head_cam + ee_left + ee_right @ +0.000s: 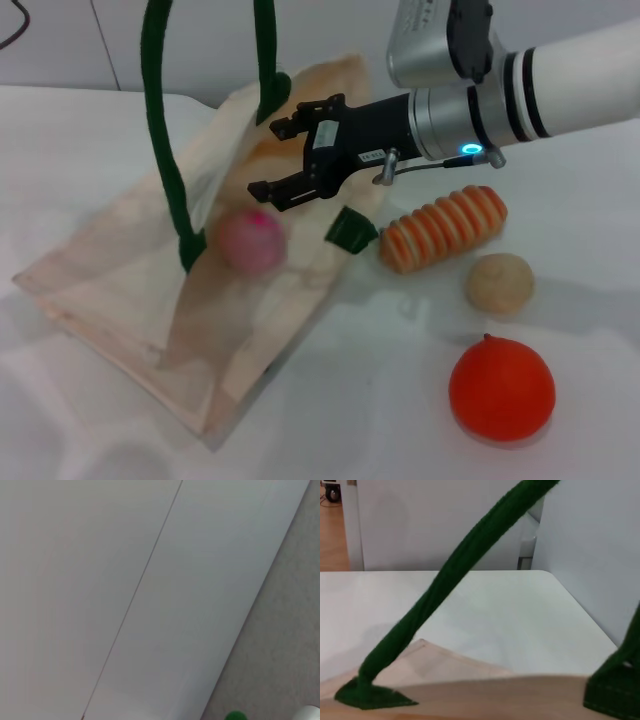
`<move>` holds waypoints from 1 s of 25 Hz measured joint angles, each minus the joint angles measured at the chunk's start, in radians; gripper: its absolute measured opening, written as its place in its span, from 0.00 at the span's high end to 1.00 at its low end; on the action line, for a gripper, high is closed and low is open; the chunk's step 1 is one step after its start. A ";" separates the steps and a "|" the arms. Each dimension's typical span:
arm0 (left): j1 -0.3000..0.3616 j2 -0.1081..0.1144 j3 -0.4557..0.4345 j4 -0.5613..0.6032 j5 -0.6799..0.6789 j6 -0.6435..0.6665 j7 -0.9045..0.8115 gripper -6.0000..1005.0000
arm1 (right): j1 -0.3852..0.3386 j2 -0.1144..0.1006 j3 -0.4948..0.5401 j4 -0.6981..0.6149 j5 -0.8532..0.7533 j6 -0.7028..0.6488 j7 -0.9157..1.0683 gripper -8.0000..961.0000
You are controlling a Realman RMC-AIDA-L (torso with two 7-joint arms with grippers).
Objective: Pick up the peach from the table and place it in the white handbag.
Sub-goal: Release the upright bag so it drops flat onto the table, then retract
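The peach [250, 240], pale pink with a magenta tip, lies blurred in the open mouth of the white handbag [120, 280], just past the green handle [160, 130]. My right gripper [275, 158] is open and empty, a little above and behind the peach, over the bag's opening. Both ends of the green handle rise out of the top of the head view, and what holds them is hidden. The right wrist view shows the bag's cream edge [470, 690] and one handle [450, 575]. My left gripper is out of view.
To the right of the bag on the white table [580, 220] lie a striped orange bread roll [443, 228], a beige bun [499, 282] and an orange-red ball [501, 390]. A green tab [350, 232] sits at the bag's edge.
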 joint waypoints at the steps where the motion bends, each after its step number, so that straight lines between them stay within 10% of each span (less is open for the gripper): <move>1: 0.000 0.000 0.000 0.000 0.000 0.000 0.000 0.73 | 0.000 0.000 0.000 0.000 0.003 -0.003 0.000 0.16; 8: 0.003 0.001 0.000 0.000 0.000 0.000 0.000 0.72 | -0.028 -0.006 0.001 -0.007 0.031 -0.050 0.004 0.07; 25: 0.040 0.000 0.000 0.000 0.007 -0.026 0.012 0.71 | -0.406 -0.039 0.035 -0.310 0.353 -0.062 0.029 0.07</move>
